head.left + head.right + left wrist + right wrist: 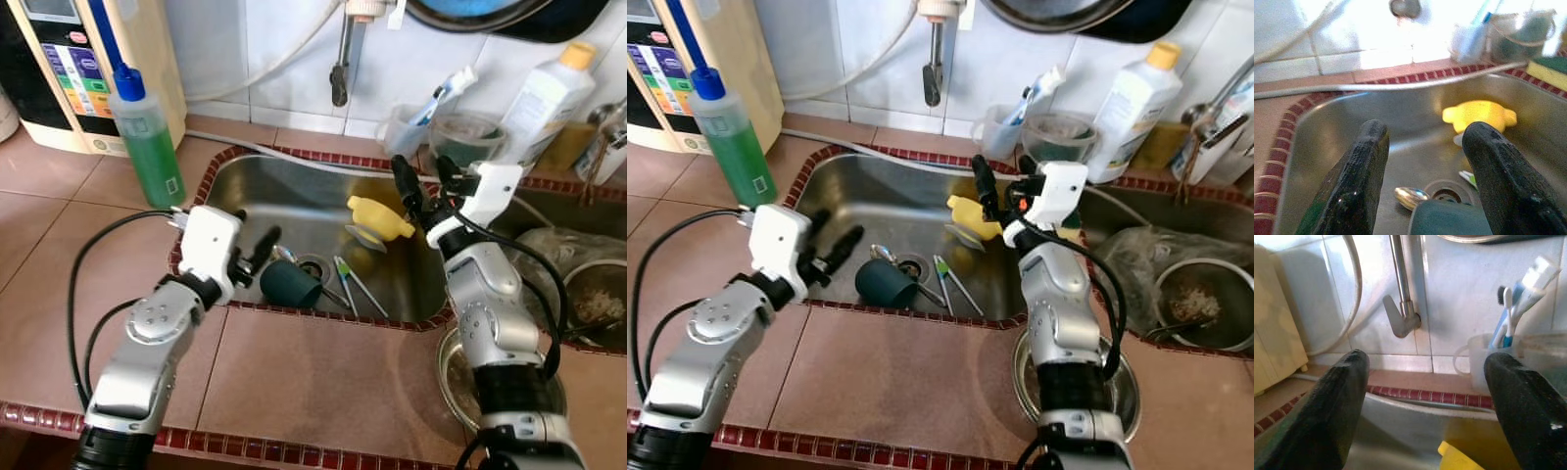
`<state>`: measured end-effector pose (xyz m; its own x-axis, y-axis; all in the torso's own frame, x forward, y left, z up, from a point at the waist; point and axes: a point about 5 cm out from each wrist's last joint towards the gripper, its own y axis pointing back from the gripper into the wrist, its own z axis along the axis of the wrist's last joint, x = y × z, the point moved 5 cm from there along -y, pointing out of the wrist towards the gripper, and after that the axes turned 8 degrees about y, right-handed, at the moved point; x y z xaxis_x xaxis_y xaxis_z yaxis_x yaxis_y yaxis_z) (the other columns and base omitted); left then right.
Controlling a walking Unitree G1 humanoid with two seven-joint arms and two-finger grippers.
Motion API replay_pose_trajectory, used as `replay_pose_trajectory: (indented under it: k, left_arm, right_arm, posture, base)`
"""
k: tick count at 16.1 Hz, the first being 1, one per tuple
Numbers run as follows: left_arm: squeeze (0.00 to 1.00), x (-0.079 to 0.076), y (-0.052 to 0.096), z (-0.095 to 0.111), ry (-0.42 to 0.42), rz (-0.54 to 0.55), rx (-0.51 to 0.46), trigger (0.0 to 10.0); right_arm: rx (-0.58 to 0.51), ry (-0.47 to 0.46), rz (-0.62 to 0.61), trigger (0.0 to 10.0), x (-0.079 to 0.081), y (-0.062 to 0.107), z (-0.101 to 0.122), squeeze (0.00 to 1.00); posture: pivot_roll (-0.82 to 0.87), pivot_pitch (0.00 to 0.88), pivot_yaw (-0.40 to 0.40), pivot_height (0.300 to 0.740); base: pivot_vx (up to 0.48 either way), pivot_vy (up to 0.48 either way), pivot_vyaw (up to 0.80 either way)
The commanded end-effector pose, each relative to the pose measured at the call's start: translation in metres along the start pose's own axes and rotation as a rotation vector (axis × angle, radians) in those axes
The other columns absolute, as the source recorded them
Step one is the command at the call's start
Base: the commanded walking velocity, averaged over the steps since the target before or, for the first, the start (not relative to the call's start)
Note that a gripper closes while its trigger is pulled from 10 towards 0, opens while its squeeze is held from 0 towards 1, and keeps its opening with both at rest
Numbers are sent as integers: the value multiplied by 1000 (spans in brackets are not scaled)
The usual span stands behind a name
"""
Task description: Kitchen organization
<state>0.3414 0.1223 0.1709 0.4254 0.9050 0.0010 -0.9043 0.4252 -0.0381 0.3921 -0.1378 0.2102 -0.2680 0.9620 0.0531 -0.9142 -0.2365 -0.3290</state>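
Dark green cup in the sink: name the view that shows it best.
The left eye view: the dark green cup lies on its side by the drain, whole. The right eye view shows it equally well from a slight offset. The left wrist view catches just its edge between the left claw's fingers.

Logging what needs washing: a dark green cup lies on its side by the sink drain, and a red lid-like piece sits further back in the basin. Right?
Not quite. The cup does lie on its side by the drain, but the piece further back is yellow, not red, as the left eye view shows.
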Motion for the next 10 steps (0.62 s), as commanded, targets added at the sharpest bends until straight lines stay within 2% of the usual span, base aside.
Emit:
replay_pose_trajectory:
  k: [1,5,10]
  left_arm:
    - [0,4,-1,2,13,19,-18,10000]
    - [0,22,0,2,134,132,-77,10000]
    - [0,26,5,-7,124,175,-89,10000]
  right_arm:
    - [-2,18,-18,10000,-3,4,3,0]
    - [3,137,-24,10000,2,18,-4,0]
    - [37,153,-32,10000,8,29,-14,0]
  posture:
    - [52,29,-79,740]
    - [46,19,-78,740]
    - [41,22,-81,740]
  base:
    - [0,0,0]
    - [0,0,0]
    - [0,0,0]
